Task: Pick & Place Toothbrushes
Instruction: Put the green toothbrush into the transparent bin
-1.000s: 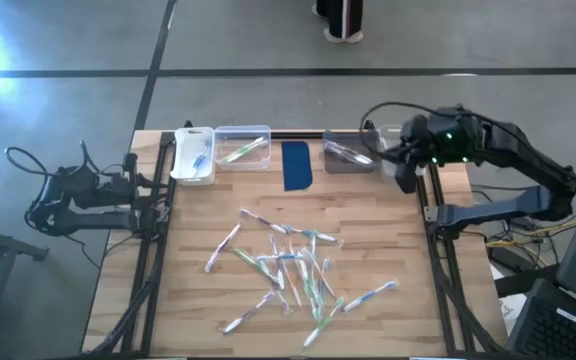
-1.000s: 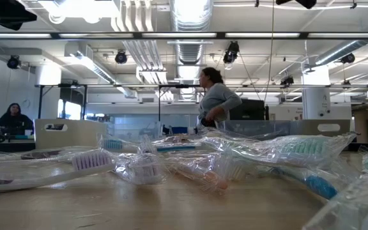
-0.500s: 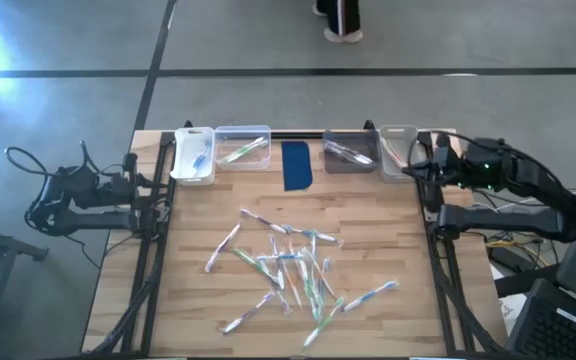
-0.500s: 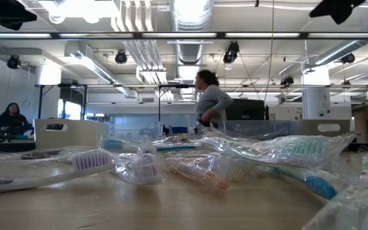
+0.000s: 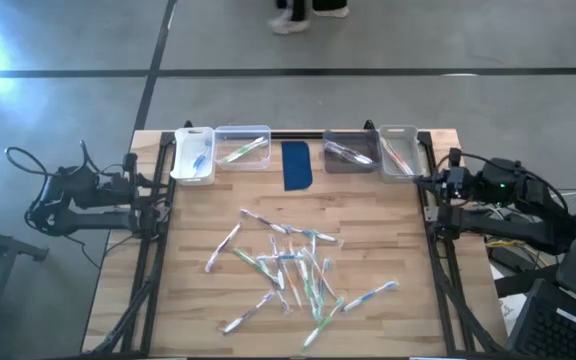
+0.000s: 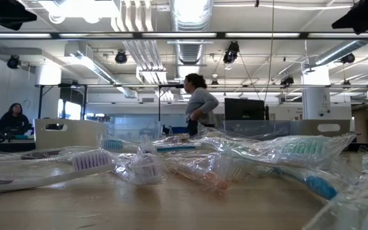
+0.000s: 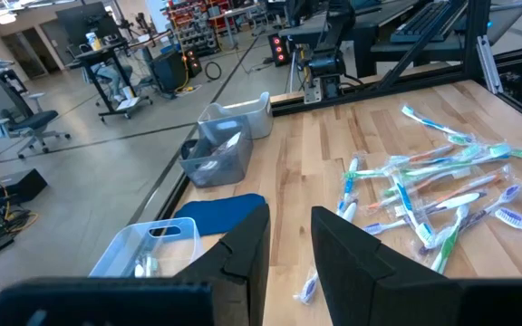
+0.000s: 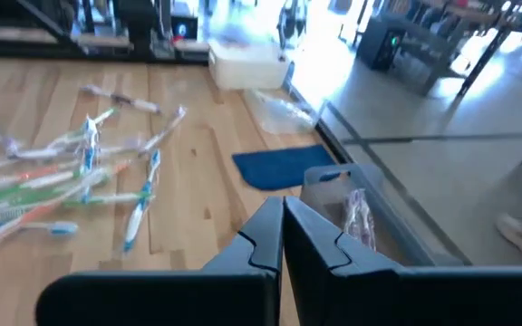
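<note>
Left hand [image 7: 288, 263], empty, its fingers slightly parted, waits off the wooden counter's [image 5: 198, 300] left edge. About sixteen thin plastic-wrapped toothbrushes [image 5: 293, 270] lie scattered mid-counter; four plastic bins [image 5: 241, 147] and one dark blue pad [image 5: 297, 165] line the far edge. Right hand [image 8: 282, 237], closed and empty, sits at the right edge.

Blue pad [image 5: 297, 165] between bins; person [image 6: 197, 112] beyond, perhaps walking.

Four bins [image 5: 242, 147] stand in a row along the far edge of the desk [image 5: 198, 230], with one dark blue pad [image 5: 297, 165] between them. Roughly eighteen loose toothbrushes [image 5: 288, 262] lie mid-desk; the overlap prevents an exact count. Two arms present. Two persons visible in the room beyond.
</note>
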`<state>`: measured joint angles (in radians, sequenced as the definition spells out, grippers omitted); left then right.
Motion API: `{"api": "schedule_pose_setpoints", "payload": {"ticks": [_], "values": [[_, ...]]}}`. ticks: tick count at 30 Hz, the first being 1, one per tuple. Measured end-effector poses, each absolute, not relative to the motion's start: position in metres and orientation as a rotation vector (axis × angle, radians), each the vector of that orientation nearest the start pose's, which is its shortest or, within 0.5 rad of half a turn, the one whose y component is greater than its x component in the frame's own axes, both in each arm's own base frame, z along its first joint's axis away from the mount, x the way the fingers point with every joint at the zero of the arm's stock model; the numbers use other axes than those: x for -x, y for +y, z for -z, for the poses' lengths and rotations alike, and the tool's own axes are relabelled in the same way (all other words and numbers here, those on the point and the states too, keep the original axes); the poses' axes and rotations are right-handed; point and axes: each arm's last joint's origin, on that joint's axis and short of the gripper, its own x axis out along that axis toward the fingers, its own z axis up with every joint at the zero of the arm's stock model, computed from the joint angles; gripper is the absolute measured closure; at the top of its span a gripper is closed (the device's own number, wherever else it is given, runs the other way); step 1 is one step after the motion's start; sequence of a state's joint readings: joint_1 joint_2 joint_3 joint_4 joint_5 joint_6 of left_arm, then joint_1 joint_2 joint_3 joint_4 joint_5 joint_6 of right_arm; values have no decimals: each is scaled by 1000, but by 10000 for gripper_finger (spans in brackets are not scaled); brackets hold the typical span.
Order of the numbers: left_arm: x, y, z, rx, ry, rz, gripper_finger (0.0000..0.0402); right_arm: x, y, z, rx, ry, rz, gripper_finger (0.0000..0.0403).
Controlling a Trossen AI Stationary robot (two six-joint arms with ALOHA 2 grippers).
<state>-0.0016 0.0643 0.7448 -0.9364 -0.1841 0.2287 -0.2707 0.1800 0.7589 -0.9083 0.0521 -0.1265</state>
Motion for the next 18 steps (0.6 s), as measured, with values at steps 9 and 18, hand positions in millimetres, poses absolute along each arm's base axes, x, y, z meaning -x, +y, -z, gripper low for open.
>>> {"api": "schedule_pose_setpoints", "payload": {"ticks": [9, 18], "values": [[-2, 5, -297, -251, 275, -152, 312, -4, -3, -304, 99, 246, 307, 394], [-2, 5, -297, -222, 272, -156, 312, 1, -1, -304, 100, 219, 309, 394]]}}
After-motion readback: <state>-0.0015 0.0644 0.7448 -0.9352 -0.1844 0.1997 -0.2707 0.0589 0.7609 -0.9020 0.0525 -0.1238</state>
